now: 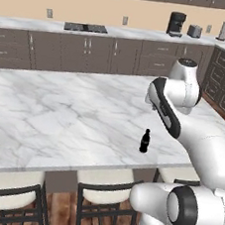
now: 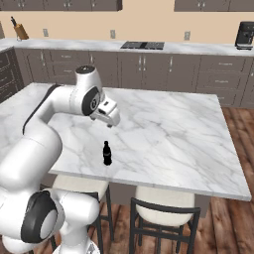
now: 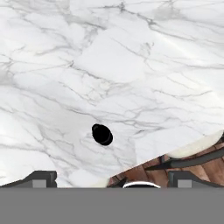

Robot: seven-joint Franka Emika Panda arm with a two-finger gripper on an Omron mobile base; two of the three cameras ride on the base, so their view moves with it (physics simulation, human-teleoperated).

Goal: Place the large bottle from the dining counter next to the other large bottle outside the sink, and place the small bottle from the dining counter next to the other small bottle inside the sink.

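Bottle (image 1: 144, 141) stands upright on the marble counter (image 1: 59, 113) near its front edge, just right of centre in the left base view. End effector (image 3: 109, 179) hovers open above, bottle at lower centre of the hand view.

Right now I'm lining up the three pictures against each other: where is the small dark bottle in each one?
Left base view: the bottle stands upright right of centre, near the marble counter's front edge.
Right base view: left of centre, below the gripper, again near the front edge.
Hand view: seen from above as a dark blob, lower centre-left.
Shared landmark: the counter's front edge with the stool beneath it.
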